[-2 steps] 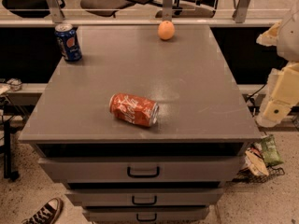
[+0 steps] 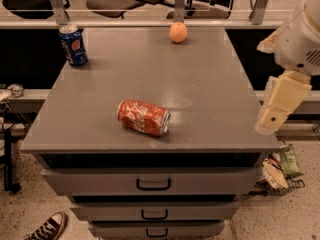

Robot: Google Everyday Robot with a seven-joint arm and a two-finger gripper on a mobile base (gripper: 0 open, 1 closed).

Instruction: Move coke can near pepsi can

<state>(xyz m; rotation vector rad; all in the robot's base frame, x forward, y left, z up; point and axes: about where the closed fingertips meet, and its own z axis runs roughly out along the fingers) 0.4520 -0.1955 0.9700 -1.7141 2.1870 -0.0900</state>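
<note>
The coke can [image 2: 143, 117] is red-orange with white script. It lies on its side near the front middle of the grey cabinet top [image 2: 200, 79]. The pepsi can [image 2: 73, 45] is dark blue and stands upright at the far left corner of the top. My gripper [image 2: 275, 115] hangs at the right edge of the view, beside the cabinet's right front corner. It is well to the right of the coke can and touches nothing.
A round orange fruit [image 2: 178, 32] sits at the far middle of the top. Drawers with handles [image 2: 153, 184] are below the front edge. A snack bag and wire basket [image 2: 283, 167] lie on the floor at right. A shoe [image 2: 48, 227] lies at lower left. Chairs stand behind a rail.
The gripper and arm have shifted slightly leftward at the right edge. Both cans and the orange have not moved.
</note>
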